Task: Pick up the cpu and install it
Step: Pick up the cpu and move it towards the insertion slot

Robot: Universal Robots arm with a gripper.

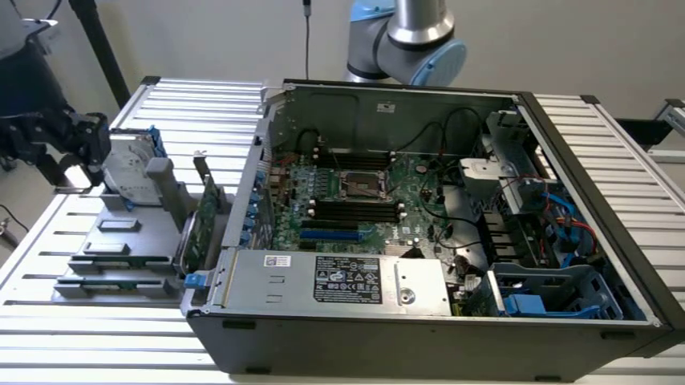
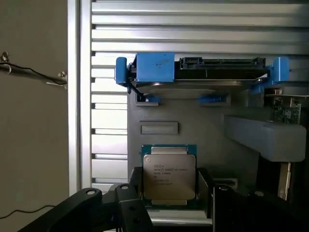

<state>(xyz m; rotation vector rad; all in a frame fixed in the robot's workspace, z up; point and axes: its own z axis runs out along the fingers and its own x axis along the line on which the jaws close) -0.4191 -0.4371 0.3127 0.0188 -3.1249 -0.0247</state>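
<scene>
The cpu (image 2: 169, 176) is a flat square chip with a shiny silver top and a thin green rim. It is held in the air above the table, below the hard drive in the wrist view. My gripper (image 2: 170, 193) has its black fingers (image 2: 136, 188) set against two opposite edges of the chip, so it is shut on it. In the exterior view, my gripper (image 1: 59, 152) is at the exterior view's left, beside the fixture. The open computer case (image 1: 428, 208) shows the motherboard's bare cpu socket (image 1: 362, 186) in its middle.
A silver hard drive with blue side rails (image 2: 193, 72) stands on the fixture just past the chip. Upright green circuit cards (image 1: 204, 216) sit between the fixture and the case. A grey block (image 2: 265, 137) juts out beside the chip. The slatted metal table (image 1: 96, 321) carries everything.
</scene>
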